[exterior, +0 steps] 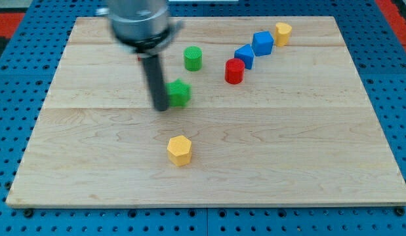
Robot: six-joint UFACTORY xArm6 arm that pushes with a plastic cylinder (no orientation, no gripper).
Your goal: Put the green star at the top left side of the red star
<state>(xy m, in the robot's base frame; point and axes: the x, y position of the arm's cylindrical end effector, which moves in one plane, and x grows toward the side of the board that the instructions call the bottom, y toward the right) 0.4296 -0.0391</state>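
Observation:
The green star [180, 93] lies a little left of the board's middle. My tip [161, 108] rests on the board right against the star's left side, and the dark rod rises from it to the arm's grey body at the view's top. No red star shows in the view; part of something red peeks out behind the rod near the view's top. A red cylinder [234, 71] stands to the right of the green star.
A green cylinder [193, 58] stands above the green star. Two blue blocks [244, 56] [262, 43] and a yellow block [283, 33] run diagonally to the view's top right. A yellow hexagonal block [180, 150] lies below the star. The wooden board [321, 151] ends in a blue pegboard surround.

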